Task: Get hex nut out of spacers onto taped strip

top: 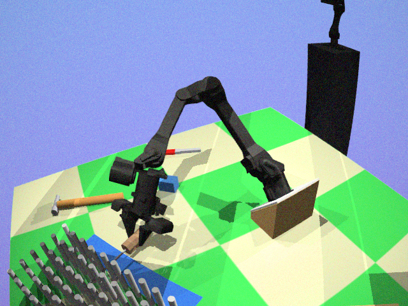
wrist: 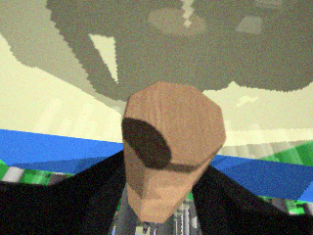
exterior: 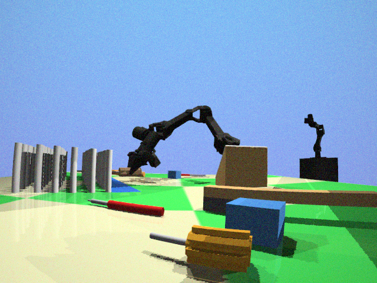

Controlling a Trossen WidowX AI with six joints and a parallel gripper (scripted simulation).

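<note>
From the top, the end effector (top: 134,240) (exterior: 131,171) (wrist: 160,160) is clamped on a wooden-handled tool (top: 131,243) (exterior: 125,171) (wrist: 173,127), its thin shaft crossing the blue taped strip (top: 184,292) (exterior: 121,186) (wrist: 29,147) toward the standing metal spacers (top: 115,268) (exterior: 73,168). A hammer (top: 88,200) lies beyond. The step in hand seems to be working the tool among the spacers.

In the exterior view, the spacers stand upright at left; a red-handled tool (exterior: 135,208) lies nearer on the surface.

The wrist view looks down the handle between the fingers. The nut cannot be made out, perhaps hidden among the spacers. The next move calls for a straight, low pull along a gap, brushing no spacer.
</note>
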